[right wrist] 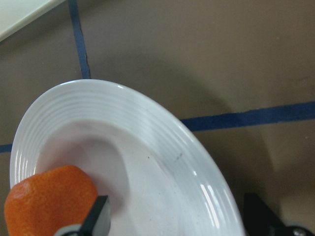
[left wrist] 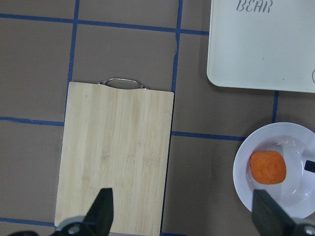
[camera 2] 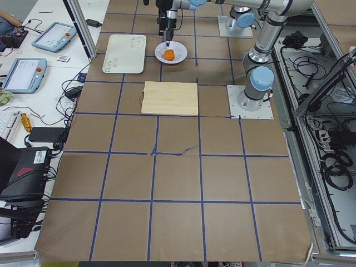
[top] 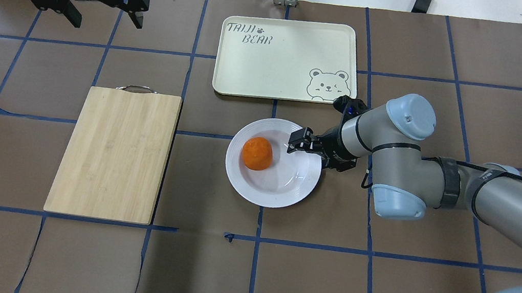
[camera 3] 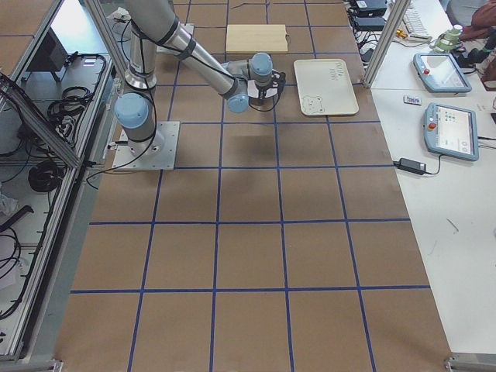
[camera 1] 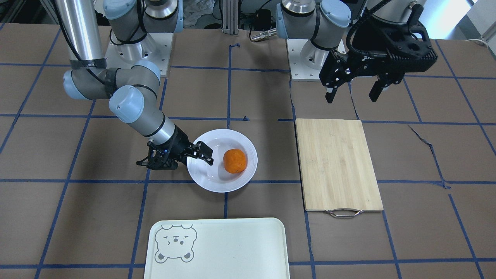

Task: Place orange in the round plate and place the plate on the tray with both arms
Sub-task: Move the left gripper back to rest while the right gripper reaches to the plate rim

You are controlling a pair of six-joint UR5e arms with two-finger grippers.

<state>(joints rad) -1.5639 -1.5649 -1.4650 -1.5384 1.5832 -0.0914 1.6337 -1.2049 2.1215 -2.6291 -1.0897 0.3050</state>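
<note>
On the round plate [top: 279, 198]: orange [top: 258, 153] sits in the sunken centre, a touch toward 9 o'clock; that half of the job looks done
Right gripper [top: 300, 143]: low at the plate's 2 o'clock rim; jaws apart, straddling the ridged edge, one finger over the well, one outside; lined up to pinch, I'd say, not yet clamped
Tray [top: 250, 83]: at 12 o'clock, near the plate; a short carry
Left gripper [top: 104, 19]: jaws wide apart, hovering at 10 o'clock, well apart; probably waiting its turn
Cutting board [top: 115, 150]: at 9 o'clock, off the plate-to-tray line; no obstacle
</note>
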